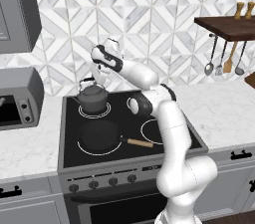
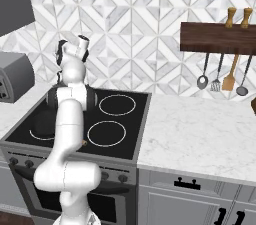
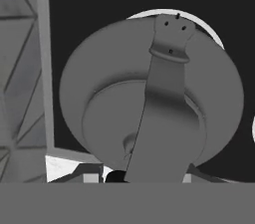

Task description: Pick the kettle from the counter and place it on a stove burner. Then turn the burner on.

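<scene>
Kettle [image 1: 92, 98] stands upright on the far left stove burner [image 1: 107, 111], just behind the frying pan [image 1: 101, 136]; the gripper [image 1: 95, 81] is closed on its handle

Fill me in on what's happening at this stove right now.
A white robot arm is reaching over the black glass stove, its gripper at the arched handle of the dark grey kettle. The kettle sits on the stove burner at the back left. A frying pan rests in front of it. The knobs look untouched.

Kettle [image 1: 92, 97] and pan [image 1: 101, 135] on stove [image 1: 69, 156]
</scene>
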